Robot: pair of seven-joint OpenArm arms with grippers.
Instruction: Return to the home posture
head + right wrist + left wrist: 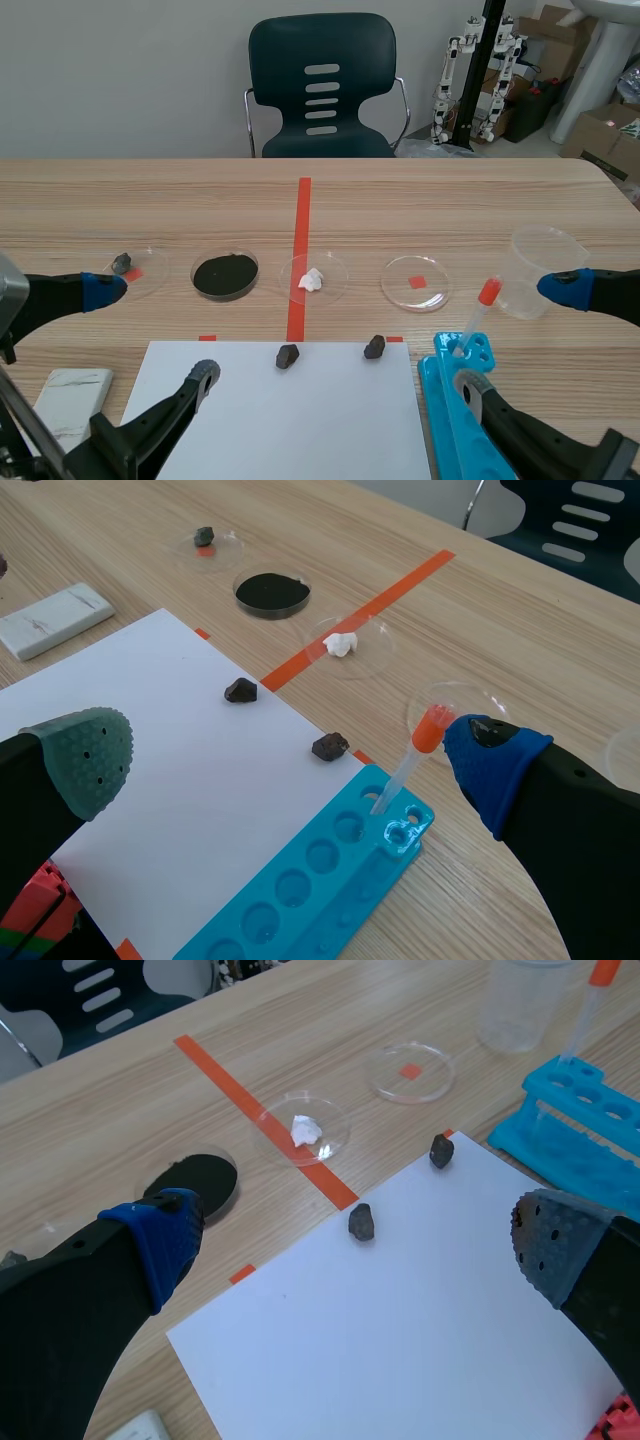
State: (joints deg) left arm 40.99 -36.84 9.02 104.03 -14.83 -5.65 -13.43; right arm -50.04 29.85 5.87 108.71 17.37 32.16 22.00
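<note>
My left gripper (150,333) hangs low over the table's near left, open and holding nothing; in the left wrist view its fingers (165,1245) spread wide above a white paper sheet (400,1310). My right gripper (515,336) is low at the near right, also open and holding nothing. In the right wrist view it (290,762) straddles a blue tube rack (320,880) with an orange-capped tube (410,765) standing in it. Two dark stones (287,356) (374,347) lie on the sheet's far edge.
Across the table's middle stand dishes: one with a dark stone (135,268), one of black powder (225,274), one with a white lump (313,279), one bare (416,282). A clear cup (545,270) stands right, a white block (75,395) near left, a chair (322,85) beyond.
</note>
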